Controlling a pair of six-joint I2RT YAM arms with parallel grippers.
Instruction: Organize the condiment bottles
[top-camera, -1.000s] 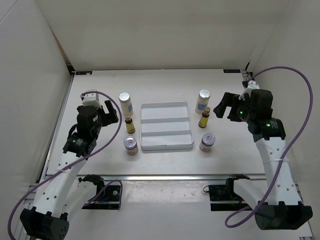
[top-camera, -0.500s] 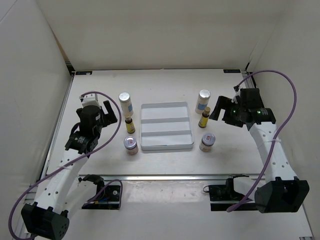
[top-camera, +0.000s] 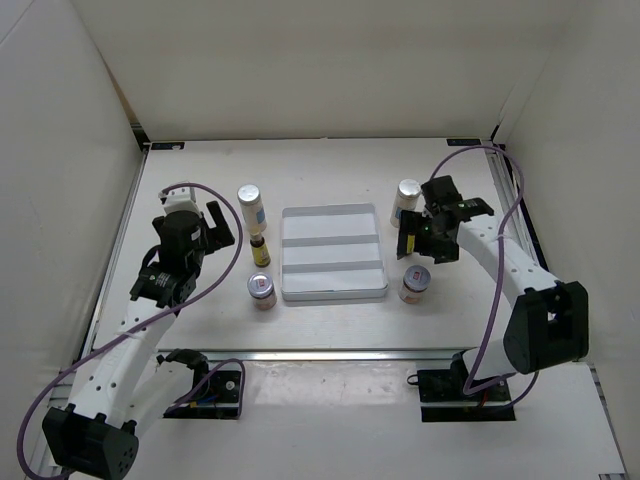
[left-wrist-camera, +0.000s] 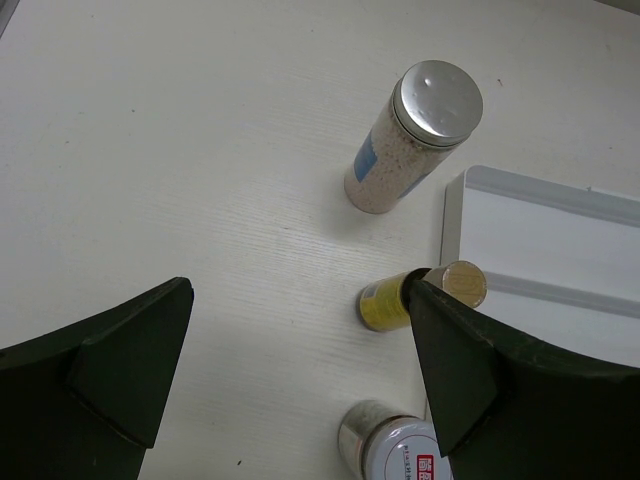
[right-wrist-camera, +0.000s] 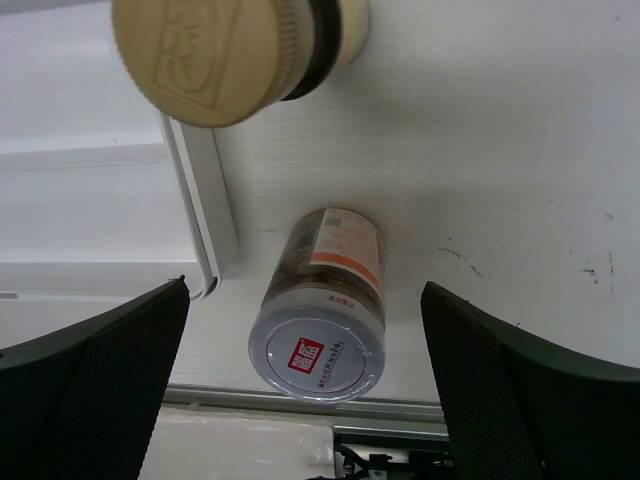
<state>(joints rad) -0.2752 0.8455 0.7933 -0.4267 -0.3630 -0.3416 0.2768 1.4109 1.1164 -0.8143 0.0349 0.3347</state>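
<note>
The right gripper (top-camera: 418, 244) has swung in from the bench's right side. It now hangs wide open and empty, with a short jar just ahead of its fingers, so a grasp looks next. The left gripper (top-camera: 218, 226) is open, empty and unmoved.

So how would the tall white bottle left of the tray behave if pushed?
The bottle stands tall on a narrow footprint, so a high push would likely tip it. Being round, it could then roll. It looks full, so it is probably not light.
</note>
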